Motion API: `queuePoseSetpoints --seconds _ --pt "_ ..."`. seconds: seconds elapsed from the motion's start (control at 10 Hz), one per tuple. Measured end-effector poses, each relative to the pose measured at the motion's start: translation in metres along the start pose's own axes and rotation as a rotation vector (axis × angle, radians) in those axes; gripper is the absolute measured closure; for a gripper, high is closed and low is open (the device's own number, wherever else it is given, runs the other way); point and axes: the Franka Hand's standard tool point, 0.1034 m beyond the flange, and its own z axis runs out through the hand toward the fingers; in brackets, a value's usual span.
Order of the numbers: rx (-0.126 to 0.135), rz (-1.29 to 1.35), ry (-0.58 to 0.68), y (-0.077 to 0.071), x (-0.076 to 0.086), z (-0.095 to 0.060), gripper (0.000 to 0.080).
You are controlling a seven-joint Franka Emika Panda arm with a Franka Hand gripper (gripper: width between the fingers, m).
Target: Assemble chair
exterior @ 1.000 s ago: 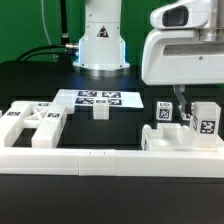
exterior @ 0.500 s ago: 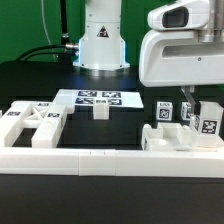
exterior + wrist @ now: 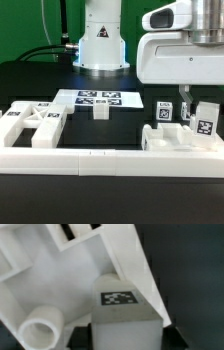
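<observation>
Because the chair's short post looks like light, stiff, smooth plastic, its flat sides are the place to hold. The tool seems clamped on them, at the exterior view's right, beside a framed panel. The black desk is crowded there.

Bare table lies open between the panel on the exterior view's left and the parts on its right, bounded by a post behind and the rail in front.
</observation>
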Motion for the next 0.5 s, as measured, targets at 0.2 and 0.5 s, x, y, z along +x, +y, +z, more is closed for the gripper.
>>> queuePoseSetpoints --seconds 0.2,0.5 --pt "0.001 0.129 0.000 0.0000 0.0003 -0.0001 0.0507" --pt "0.005 0.312 -0.001 0.0000 0.0003 0.0000 0.0507"
